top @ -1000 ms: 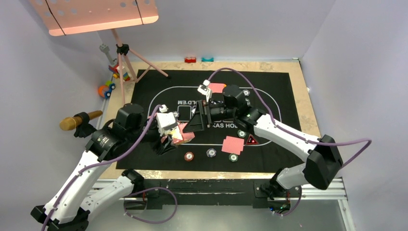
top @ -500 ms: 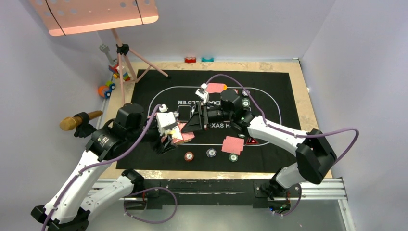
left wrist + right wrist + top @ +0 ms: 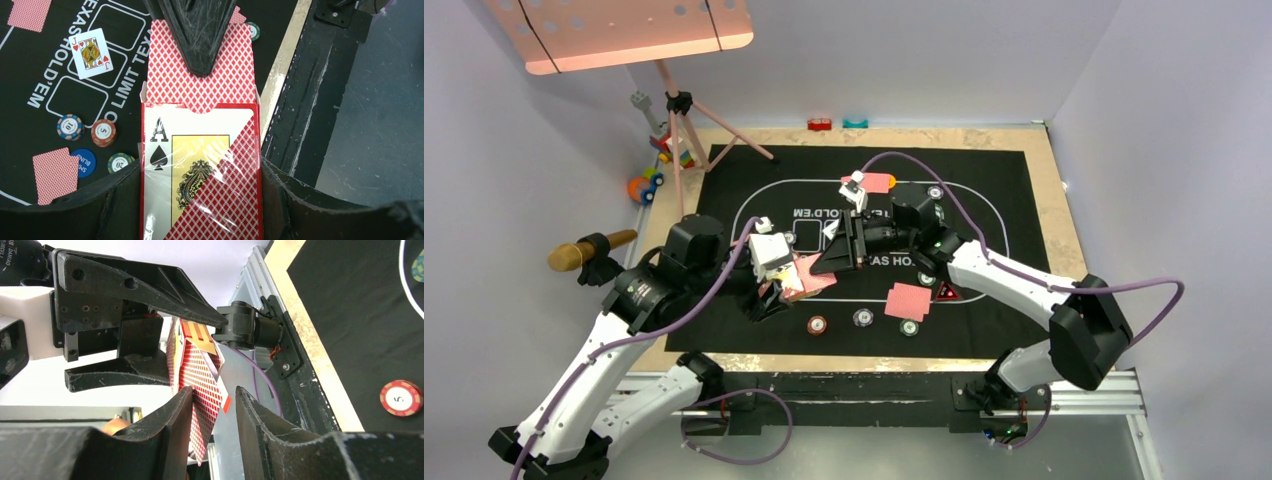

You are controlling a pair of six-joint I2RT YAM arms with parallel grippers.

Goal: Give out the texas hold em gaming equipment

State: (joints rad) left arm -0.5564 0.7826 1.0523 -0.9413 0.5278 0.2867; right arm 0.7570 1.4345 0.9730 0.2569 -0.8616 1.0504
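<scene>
Card box: red-backed deck in a cellophane-wrapped tuck box, held off the mat at roughly mat centre-left, ace of spades art facing the left wrist cam. Left claw clenched on it, one finger on each long side. Partly drawn cards stick out at 12 o'clock in that view.

Handling, my read: box is light, card stock, crushes if squeezed hard. Cellophane is slick, so side grip could slip under a pull. Single cards are thin, flexible and glossy; take them by the exposed short edge at the mouth, flat pinch, pull straight along the box axis.

Right claw comes in at the box mouth, fingers straddling the red-patterned edge. Jaws part-closed; can't tell if they've actually bitten on a card or the flap yet.

Around it on the mat: face-up jack of hearts at 10 o'clock from the box, face-down cards at 8 o'clock, chips and blue button beside them. Top view: another face-down card pile, triangular marker, three chips along the near edge.

Risk: yanking drags the whole box out of the left grip.
</scene>
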